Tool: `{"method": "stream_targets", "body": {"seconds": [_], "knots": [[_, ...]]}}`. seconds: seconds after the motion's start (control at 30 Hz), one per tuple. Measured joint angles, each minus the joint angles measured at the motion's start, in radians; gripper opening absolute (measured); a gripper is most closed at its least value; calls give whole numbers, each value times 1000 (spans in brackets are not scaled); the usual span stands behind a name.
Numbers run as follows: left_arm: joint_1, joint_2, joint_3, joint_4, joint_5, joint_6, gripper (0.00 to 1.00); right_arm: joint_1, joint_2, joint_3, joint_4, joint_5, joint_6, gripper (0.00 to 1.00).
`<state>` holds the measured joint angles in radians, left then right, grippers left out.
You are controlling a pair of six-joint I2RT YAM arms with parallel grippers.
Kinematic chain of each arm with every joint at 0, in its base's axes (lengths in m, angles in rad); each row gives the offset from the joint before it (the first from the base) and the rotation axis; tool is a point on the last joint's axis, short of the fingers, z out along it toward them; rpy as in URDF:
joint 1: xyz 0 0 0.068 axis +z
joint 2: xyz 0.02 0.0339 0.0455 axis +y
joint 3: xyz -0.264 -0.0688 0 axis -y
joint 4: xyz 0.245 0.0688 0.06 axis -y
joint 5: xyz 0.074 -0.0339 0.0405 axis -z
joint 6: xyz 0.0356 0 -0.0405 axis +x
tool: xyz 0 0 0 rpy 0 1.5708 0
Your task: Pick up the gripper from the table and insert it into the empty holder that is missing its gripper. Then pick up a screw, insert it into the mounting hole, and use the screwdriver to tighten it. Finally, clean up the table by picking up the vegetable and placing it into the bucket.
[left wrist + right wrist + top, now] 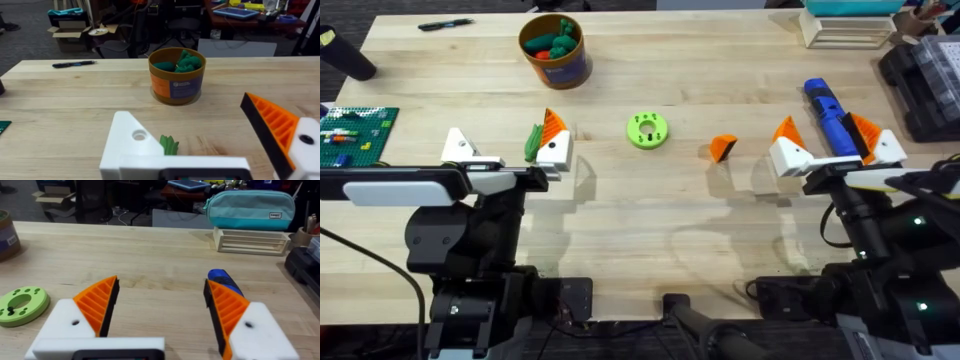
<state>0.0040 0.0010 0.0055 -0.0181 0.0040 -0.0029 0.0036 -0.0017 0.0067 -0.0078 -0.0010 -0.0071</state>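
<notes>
The orange ribbed gripper piece lies on the table right of centre, clear of both arms. My left gripper is open. Its outer white finger, the holder, carries no orange pad and shows a bare hole. The green vegetable lies between the left fingers, close to the bare one. My right gripper is open, both pads on. The blue screwdriver lies behind its outer finger. The bucket stands at the back, holding green toys.
A lime-green disc lies mid-table. A black pen is at the back left, a green brick plate at the left edge. A white rack, teal pouch and black case crowd the back right.
</notes>
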Motion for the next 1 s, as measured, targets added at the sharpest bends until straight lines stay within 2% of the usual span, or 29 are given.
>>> {"method": "stream_targets", "body": {"seconds": [0.53,0.57,0.6,0.67,0.83,1.0], "knots": [[0,0,1,-4,-1,3,942,0,0,1,-3,-1,0,994],[0,0,3,-14,-1,3,942,0,0,2,-4,-1,0,994],[0,0,27,-85,-8,4,942,0,5,24,-40,-6,0,994],[0,3,65,-150,-17,4,942,0,23,54,-68,-11,0,994],[0,101,218,-306,-28,4,942,0,174,203,-137,-19,0,994],[0,328,404,-455,-31,8,942,0,444,426,-270,-23,0,994]]}}
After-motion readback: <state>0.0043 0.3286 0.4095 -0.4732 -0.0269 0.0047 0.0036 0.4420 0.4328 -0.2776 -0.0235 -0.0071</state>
